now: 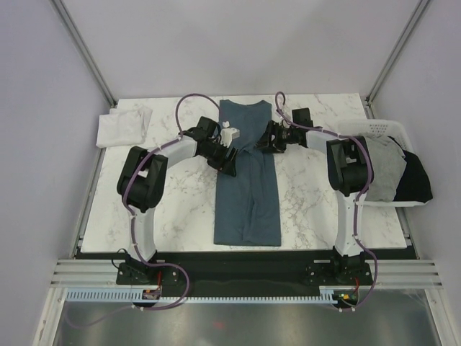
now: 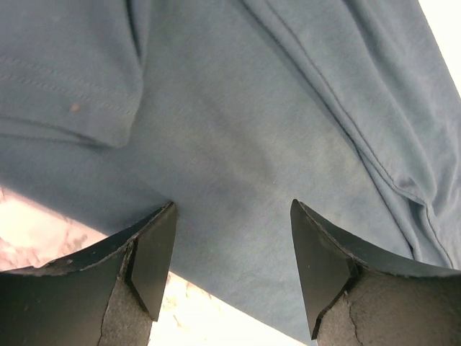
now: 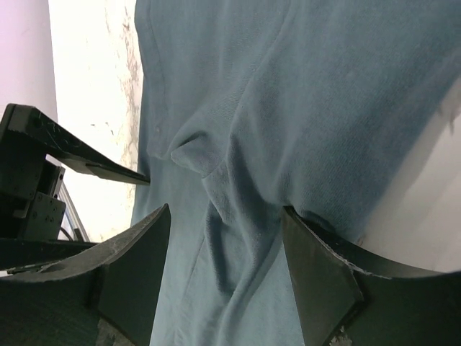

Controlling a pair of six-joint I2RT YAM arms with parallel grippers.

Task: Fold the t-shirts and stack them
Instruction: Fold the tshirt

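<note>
Blue shirt: I see the blue shirt [image 1: 248, 202] lying flat in the middle of the table [image 1: 180, 202], folded into a long narrow strip that runs from the far edge towards the arms.
Left gripper: my left gripper [image 1: 230, 164] sits low at the strip's left edge, about a third of the way down. On its wrist camera the left gripper [image 2: 234, 216] has its fingers spread over smooth blue cloth [image 2: 238, 130], pinching nothing.
Right gripper: my right gripper [image 1: 268, 140] is at the strip's right edge, a little farther back. The right gripper [image 3: 227, 216] also stands spread, with a wrinkled ridge of the shirt [image 3: 302, 94] beneath the gap.
White shirt: white shirt [image 1: 124, 126] folded flat on the far-left corner.
Basket: basket [image 1: 385, 128] at the right side, holding the grey shirt [image 1: 385, 169] and the black shirt [image 1: 419, 179].
</note>
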